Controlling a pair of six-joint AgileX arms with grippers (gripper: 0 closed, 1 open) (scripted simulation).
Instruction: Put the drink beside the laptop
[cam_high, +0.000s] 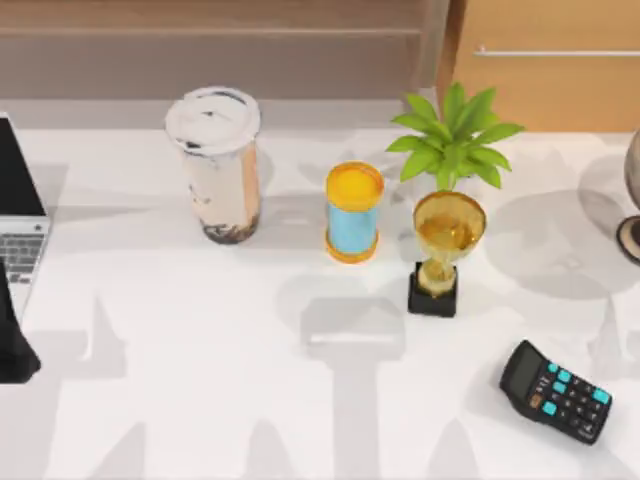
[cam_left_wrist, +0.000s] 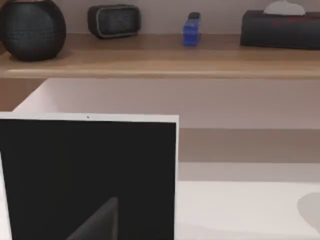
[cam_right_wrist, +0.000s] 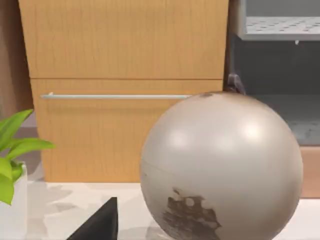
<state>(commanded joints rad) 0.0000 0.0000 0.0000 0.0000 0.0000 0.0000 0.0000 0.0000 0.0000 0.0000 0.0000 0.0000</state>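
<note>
Left arm (cam_high: 12, 345): matte black, blocky piece with a slanted upper outline and a flat lower end, seen at the table's left edge in the top view.
Left gripper (cam_left_wrist: 97, 224): a dark grey wedge, flat-faced and plain, tapering to a point.
Right gripper (cam_right_wrist: 97, 222): a matching wedge, near-black, with the same tapered shape and smooth surface.

Blue cylinder (cam_high: 354, 213) mid-table, gold trophy (cam_high: 444, 252) just right, green plant (cam_high: 452, 135) behind it, calculator (cam_high: 556, 391) near the front-right corner
</note>
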